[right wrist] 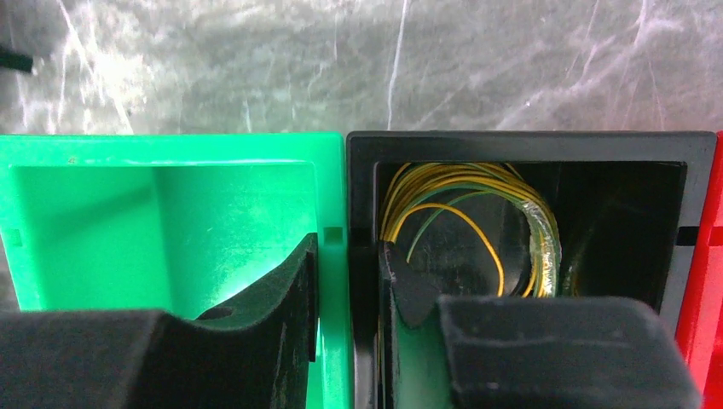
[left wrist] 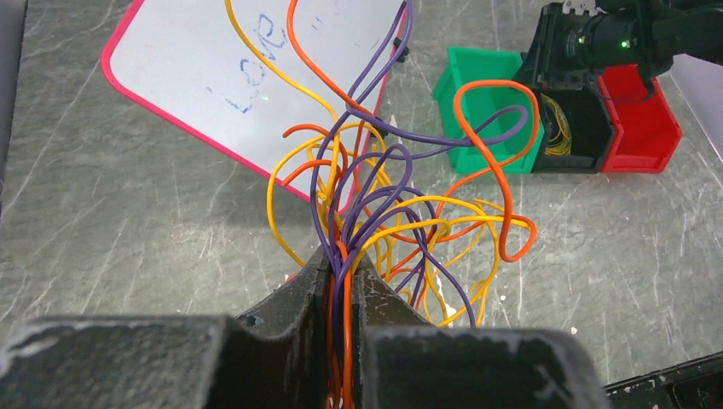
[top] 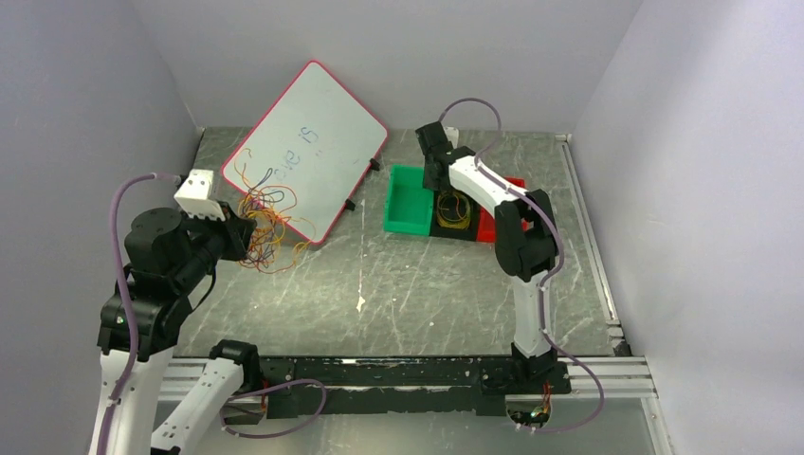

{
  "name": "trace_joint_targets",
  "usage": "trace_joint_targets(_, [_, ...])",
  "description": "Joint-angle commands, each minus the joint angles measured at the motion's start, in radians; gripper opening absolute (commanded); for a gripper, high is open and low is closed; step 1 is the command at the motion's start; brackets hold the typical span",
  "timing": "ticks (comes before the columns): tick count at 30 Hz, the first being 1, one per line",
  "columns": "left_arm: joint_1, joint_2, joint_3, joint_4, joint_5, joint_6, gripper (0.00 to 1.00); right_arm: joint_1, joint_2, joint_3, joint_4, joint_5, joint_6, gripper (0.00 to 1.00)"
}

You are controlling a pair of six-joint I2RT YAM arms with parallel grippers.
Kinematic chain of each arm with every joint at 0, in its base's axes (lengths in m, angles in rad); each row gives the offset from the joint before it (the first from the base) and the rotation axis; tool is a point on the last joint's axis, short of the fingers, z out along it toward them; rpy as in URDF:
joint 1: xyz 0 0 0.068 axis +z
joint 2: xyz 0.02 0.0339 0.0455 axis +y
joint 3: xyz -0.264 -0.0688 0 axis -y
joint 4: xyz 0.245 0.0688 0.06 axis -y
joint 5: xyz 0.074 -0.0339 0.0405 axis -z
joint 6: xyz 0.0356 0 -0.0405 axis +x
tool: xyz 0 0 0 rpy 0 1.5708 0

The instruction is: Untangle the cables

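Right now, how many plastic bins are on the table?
3, side by side: green bin on the left, black bin in the middle holding yellow cable, red bin on the right, partly hidden.

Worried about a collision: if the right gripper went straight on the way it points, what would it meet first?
Likely the touching walls between the green bin and the black bin: the right gripper straddles them. Depth is unclear, so a fingertip might reach a bin floor first.
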Motion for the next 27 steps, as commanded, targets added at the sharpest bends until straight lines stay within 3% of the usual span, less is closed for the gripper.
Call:
trace_joint_targets(1, [-0.006,0.009,0.000,-0.007,-0.002,0.003,0.12,-0.030,0.062,0.068,0.019,0.031,0.126,0.10])
trace_joint_targets(9, [-0.007,0.078,0.009,-0.033,0.022,0.031,0.11,-0.063,0.104,0.161,0.067,-0.031,0.114,0.21])
trace_joint_targets(18, [-0.006,0.162,-0.008,-0.003,0.058,0.018,0.10,-0.064,-0.067,0.022,0.110,-0.057,0.028,0.62])
trace_joint_targets(27, [-0.074,0.235,-0.054,0.112,0.099,-0.041,0.09,-0.064,-0.420,-0.287,0.165,-0.116,-0.056,0.63])
